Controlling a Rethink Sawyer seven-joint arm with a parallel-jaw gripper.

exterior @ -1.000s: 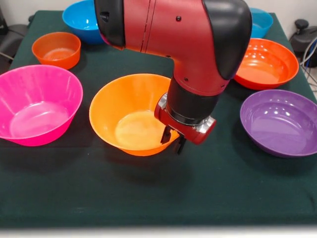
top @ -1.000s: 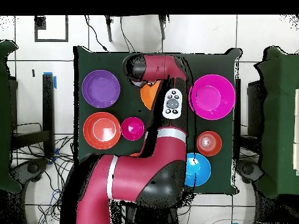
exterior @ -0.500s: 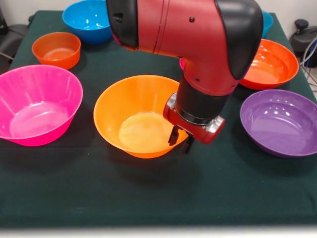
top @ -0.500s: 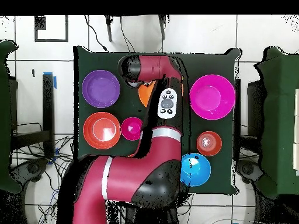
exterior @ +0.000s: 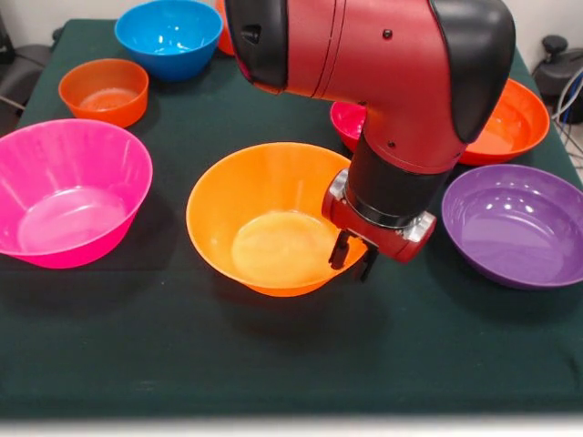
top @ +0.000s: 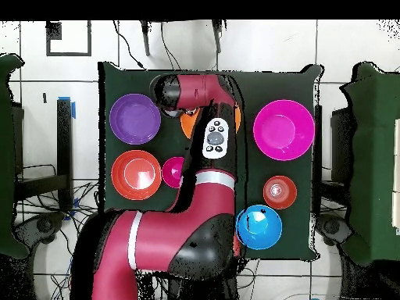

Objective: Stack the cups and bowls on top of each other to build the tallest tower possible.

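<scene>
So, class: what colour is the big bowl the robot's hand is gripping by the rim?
Yellow-orange bowl, seen best in the front view.

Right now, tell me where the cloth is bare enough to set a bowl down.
The widest bare strip runs along the near edge of the green cloth, in front of the pink bowl, the yellow-orange bowl and the purple bowl. A smaller patch lies behind the yellow-orange bowl. The arm hangs over it.
</scene>
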